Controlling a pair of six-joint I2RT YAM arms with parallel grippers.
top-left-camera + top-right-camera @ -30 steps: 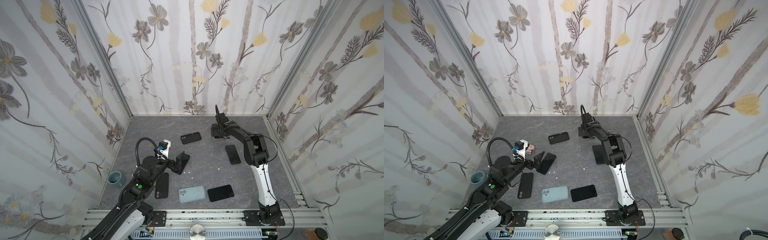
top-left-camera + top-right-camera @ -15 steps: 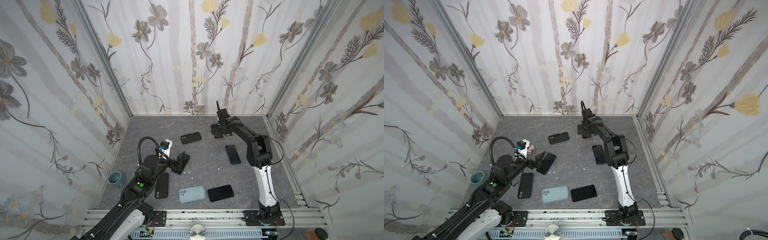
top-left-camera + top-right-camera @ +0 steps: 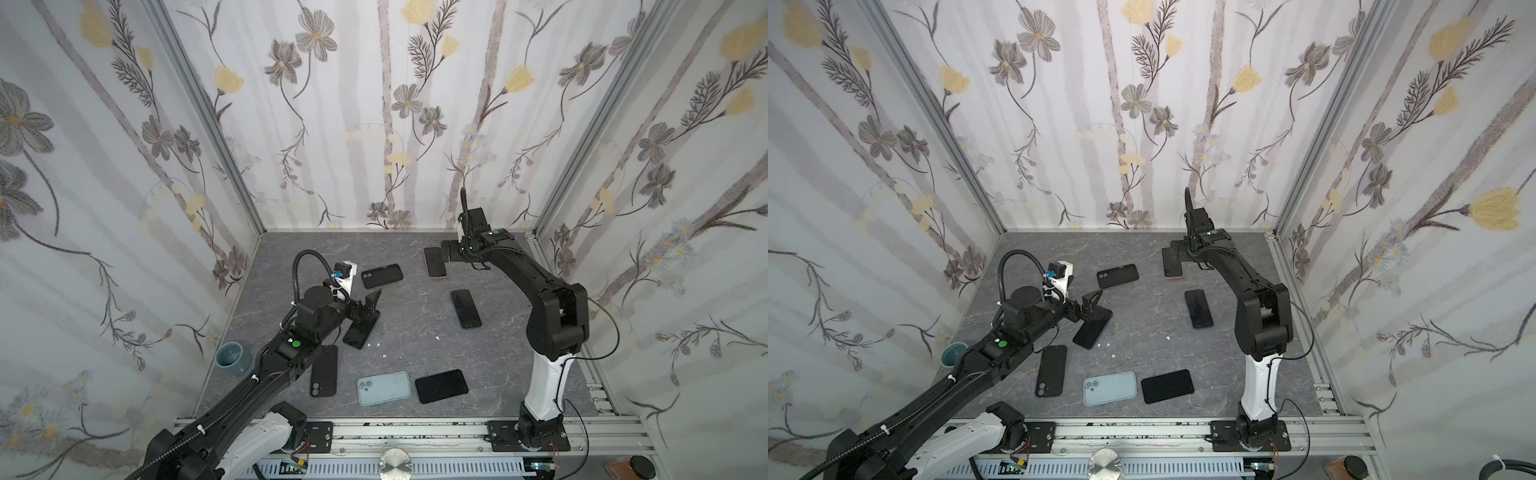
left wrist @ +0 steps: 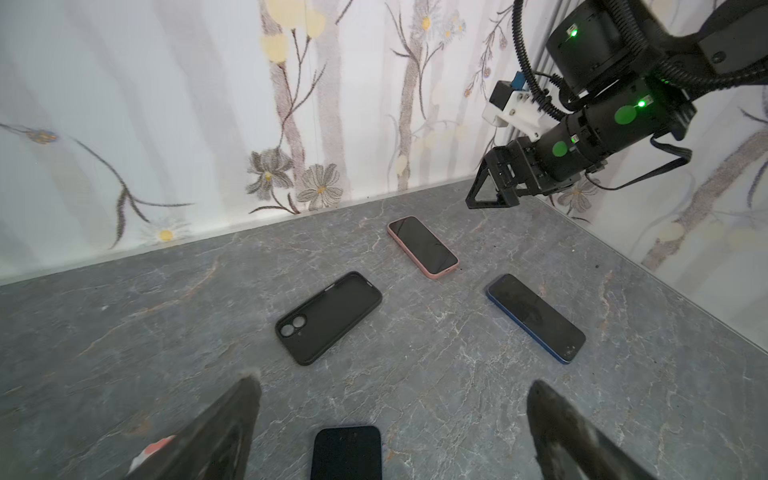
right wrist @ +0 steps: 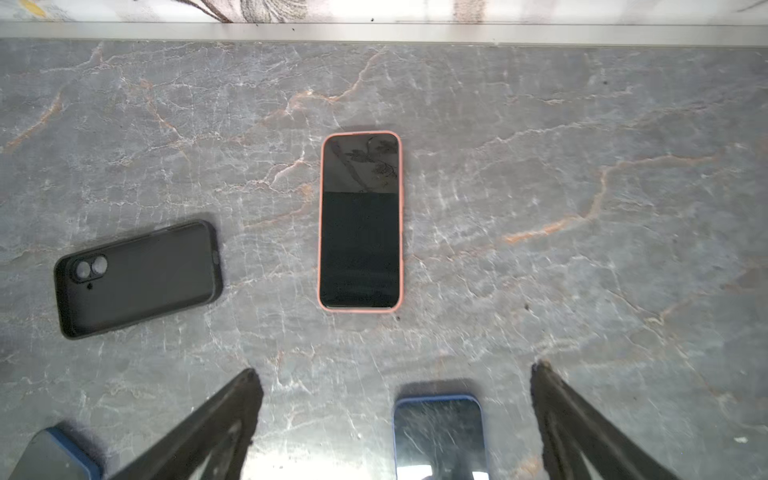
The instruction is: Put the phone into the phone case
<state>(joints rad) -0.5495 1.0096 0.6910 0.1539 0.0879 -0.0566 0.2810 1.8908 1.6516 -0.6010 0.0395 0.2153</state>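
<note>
Counter (image 3: 415, 320) inventory, 7 phone-size items total:
- Phones lying screen up: 4. These are the pink-cased phone (image 3: 435, 262), blue phone (image 3: 465, 308), dark phone (image 3: 360, 332) and black phone (image 3: 441, 385).
- Empty cases lying open side up: 1, the black case (image 3: 381, 276).
- Items lying camera side up, can't tell phone from case: 2. These are the black slab (image 3: 323, 370) and light-blue slab (image 3: 384, 387).

Other:
- teal bowl (image 3: 232, 358): 1
- white scraps (image 3: 384, 356): 4 small bits
</note>
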